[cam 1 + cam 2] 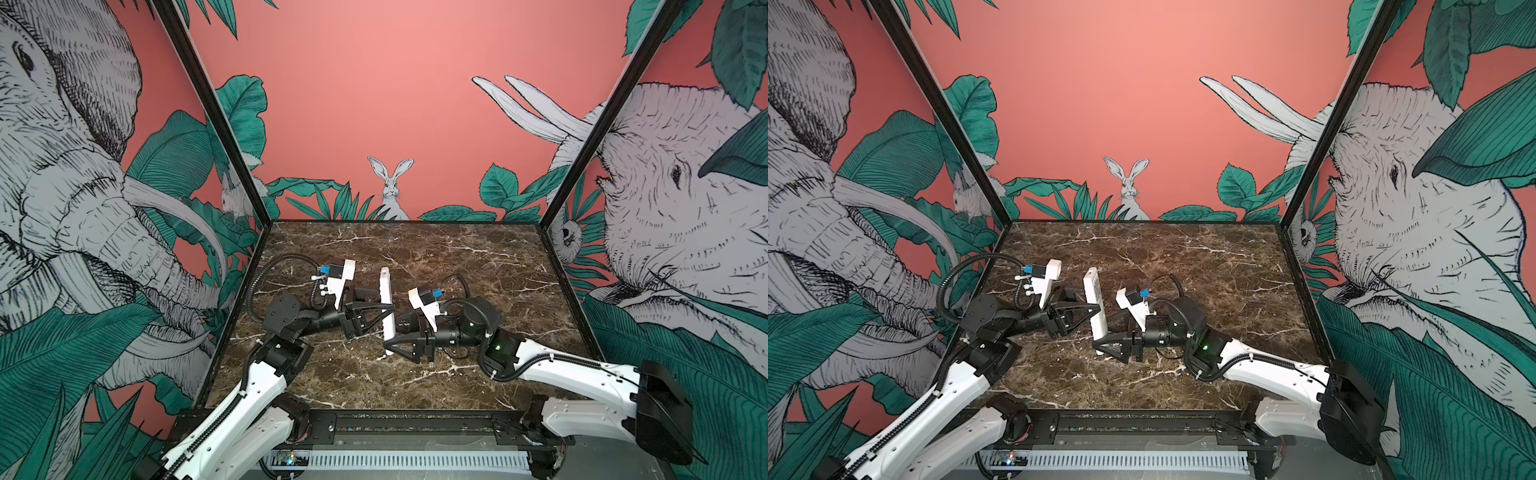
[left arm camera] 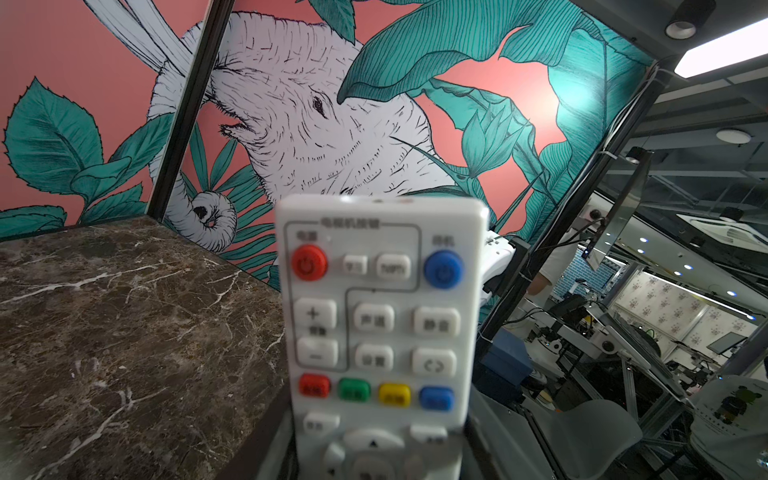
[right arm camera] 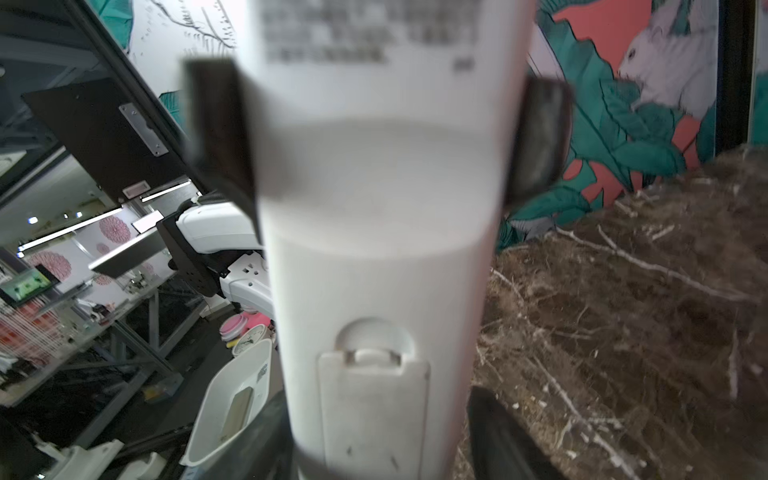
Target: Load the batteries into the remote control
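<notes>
- One remote control [image 1: 386, 286] is held upright in the air, well above the table [image 1: 457, 270], running from top to bottom.
- Its button face [image 2: 374, 316] turns left and its plain back [image 3: 374, 270] turns right.
- The left wrist view shows two round buttons, one red [image 2: 309, 262] and one blue [image 2: 443, 269]. Below them is a row of four: red, green, yellow, blue.
- The back has one battery cover [image 3: 374, 415], closed, towards the lower end.
- The left gripper [image 1: 390, 309] reaches in from the left and clamps the remote about midway. Its two dark fingers [image 3: 216, 124] press on opposite edges.
- The right gripper [image 1: 389, 345] comes from the right and straddles the lower end. Its jaws sit close on either side, but I cannot tell whether they press on it.
- Two arms in all, and both meet at this one remote.
</notes>
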Motion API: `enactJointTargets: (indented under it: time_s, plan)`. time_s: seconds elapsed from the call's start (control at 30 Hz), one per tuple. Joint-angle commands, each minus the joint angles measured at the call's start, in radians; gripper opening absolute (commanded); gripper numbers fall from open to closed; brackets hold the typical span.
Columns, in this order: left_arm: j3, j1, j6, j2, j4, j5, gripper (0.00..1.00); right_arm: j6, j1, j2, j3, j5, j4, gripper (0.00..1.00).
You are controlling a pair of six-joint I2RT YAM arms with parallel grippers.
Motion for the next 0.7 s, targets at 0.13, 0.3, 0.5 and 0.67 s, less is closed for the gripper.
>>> enactJointTargets:
  time_s: [0.13,0.3,0.5,0.67]
  plan:
    - [0.073,-0.003,0.084,-0.001,-0.105,-0.062,0.05,-0.066,-0.004,-0.044,0.015,0.080,-0.109,0.89]
    - [0.141,-0.004,0.188,0.011,-0.318,-0.137,0.05,-0.120,-0.003,-0.081,0.018,0.125,-0.212,0.94]
    - [0.277,-0.004,0.322,0.087,-0.687,-0.296,0.02,-0.242,-0.009,-0.180,0.033,0.243,-0.434,0.96]
    - [0.307,-0.003,0.341,0.146,-0.781,-0.399,0.01,-0.308,-0.010,-0.249,0.036,0.381,-0.567,0.96]
